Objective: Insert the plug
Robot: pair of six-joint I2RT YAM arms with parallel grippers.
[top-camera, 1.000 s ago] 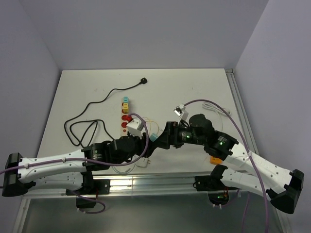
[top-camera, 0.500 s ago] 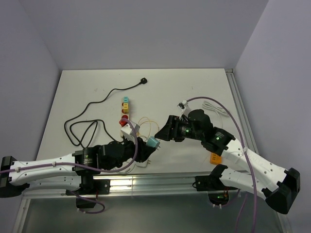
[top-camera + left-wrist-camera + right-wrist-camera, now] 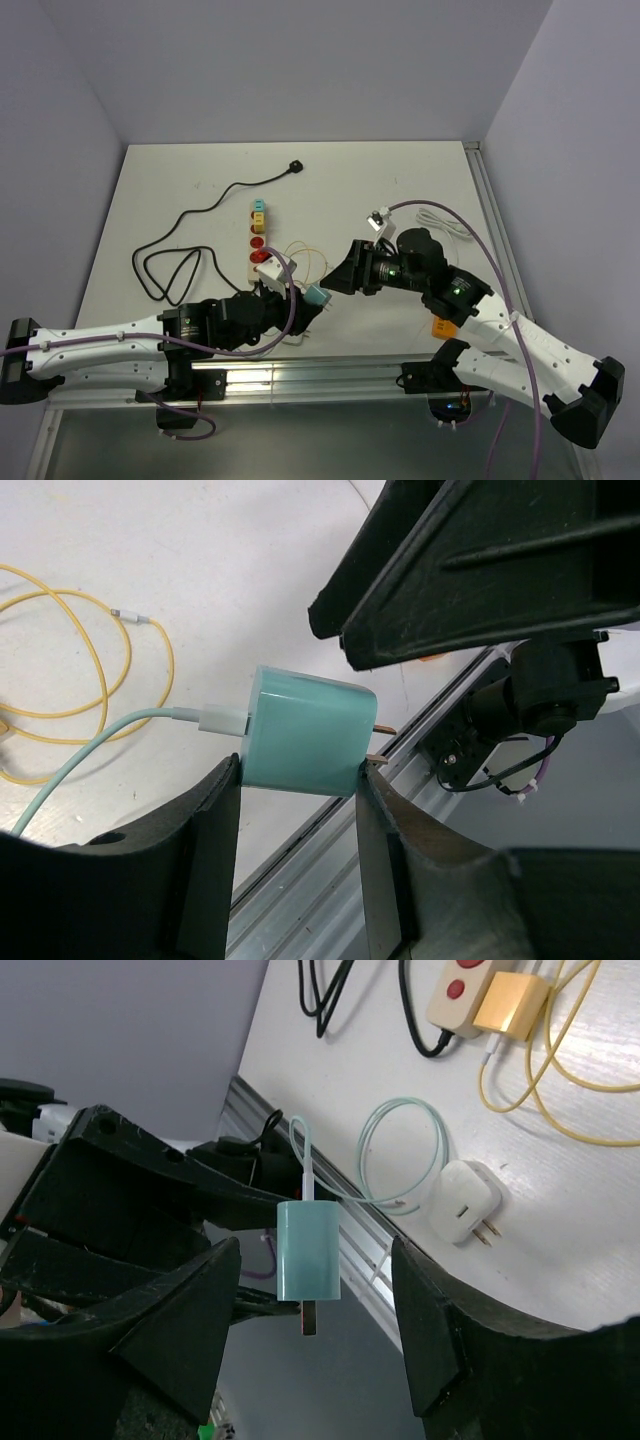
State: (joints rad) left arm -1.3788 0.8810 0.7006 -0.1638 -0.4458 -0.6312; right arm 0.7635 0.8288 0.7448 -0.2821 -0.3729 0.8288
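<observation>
L gripper point(image 3: 298, 785) pinches the teal boxy plastic charger plug point(image 3: 300, 742), lifted over the white table's point(image 3: 400, 180) near edge. R gripper point(image 3: 312, 1260) is spread wide, just beside it. Square prongs w/ the white red-switched power strip point(image 3: 259, 250), far-left, then push straight.

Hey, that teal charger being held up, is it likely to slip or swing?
Smooth, rounded teal charger may twist in the left pincer, gripped only on two sides. Its thin cable curves loosely, so probably floppy, light drag.
</observation>
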